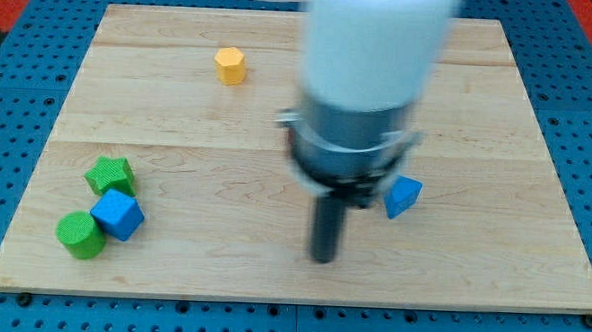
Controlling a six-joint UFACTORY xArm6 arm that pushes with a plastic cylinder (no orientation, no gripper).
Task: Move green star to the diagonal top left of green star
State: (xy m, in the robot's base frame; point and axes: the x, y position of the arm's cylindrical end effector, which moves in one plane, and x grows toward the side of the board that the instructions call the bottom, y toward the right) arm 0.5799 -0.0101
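The green star [109, 175] lies near the board's left edge, low in the view. A blue cube [118, 215] touches it just below, and a green cylinder [80, 235] sits next to the cube at lower left. My tip [322, 258] rests on the board in the lower middle, far to the right of the green star. A blue triangular block [402, 197] lies up and to the right of my tip. The arm's blurred white and grey body fills the upper middle of the view.
A yellow hexagonal block [230, 65] sits near the top left of the wooden board [517, 146]. Blue pegboard surrounds the board on all sides.
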